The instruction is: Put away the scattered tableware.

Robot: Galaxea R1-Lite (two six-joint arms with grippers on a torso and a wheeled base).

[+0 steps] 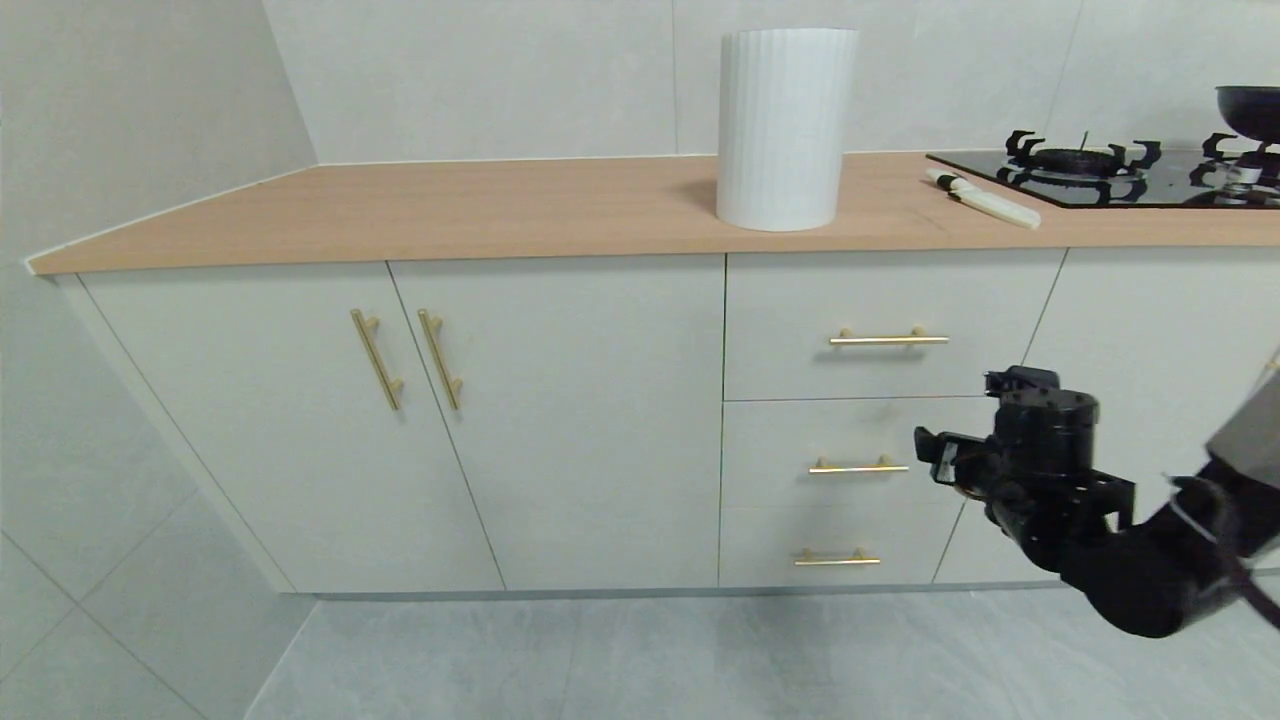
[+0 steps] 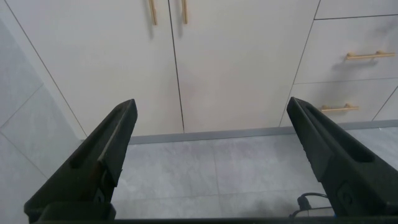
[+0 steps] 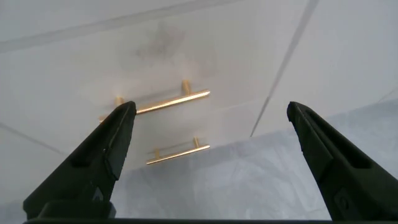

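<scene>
Right gripper (image 1: 938, 455) spread, near middle drawer handle (image 1: 858, 466). Left gripper (image 2: 211, 106) spread, facing cabinet doors (image 2: 236, 62). Utensil (image 1: 985, 198), possibly knife, lay on counter (image 1: 500, 210).

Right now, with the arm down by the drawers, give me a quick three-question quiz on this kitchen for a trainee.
1. True or false: the right gripper has its fingers shut on the middle drawer handle.
2. What lies on the countertop between the white ribbed container and the hob? A) a pale knife B) a plate C) a cup
3. How many drawer handles are stacked below the container?
Key: 1 false, the fingers are wide apart. 2 A. 3 three.
</scene>
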